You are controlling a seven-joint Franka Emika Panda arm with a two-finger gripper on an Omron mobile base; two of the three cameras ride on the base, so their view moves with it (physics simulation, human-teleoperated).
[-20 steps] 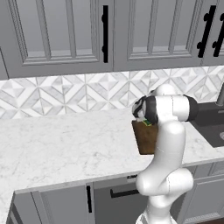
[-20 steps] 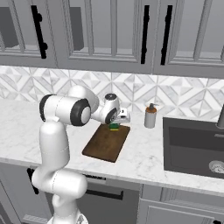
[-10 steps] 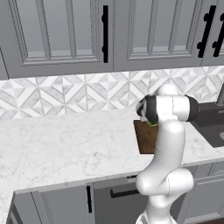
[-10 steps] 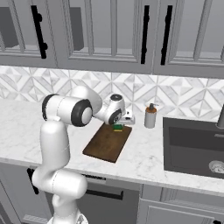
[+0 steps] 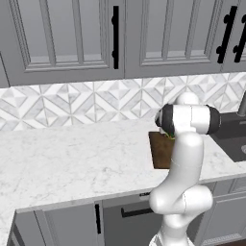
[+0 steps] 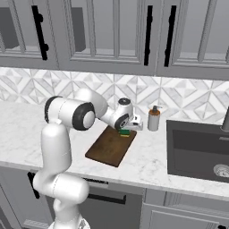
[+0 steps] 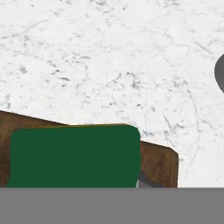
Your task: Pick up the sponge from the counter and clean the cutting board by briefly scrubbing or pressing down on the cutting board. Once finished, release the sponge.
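End effector [image 6: 127, 128] looks clamped on the small yellow-and-green sponge [image 6: 125, 132] near the dark-brown wooden cutting board's [image 6: 110, 146] far edge; scrubbing outward could slide it onto the counter [image 6: 147, 166].

The cutting board [image 6: 111, 146] looks like matt dark wood with grain, the counter [image 5: 72, 158] like smooth veined marble, the sponge [image 7: 74, 155] flat green.

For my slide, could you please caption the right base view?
Gripper presses the sponge onto the cutting board's far end, beside a soap dispenser.
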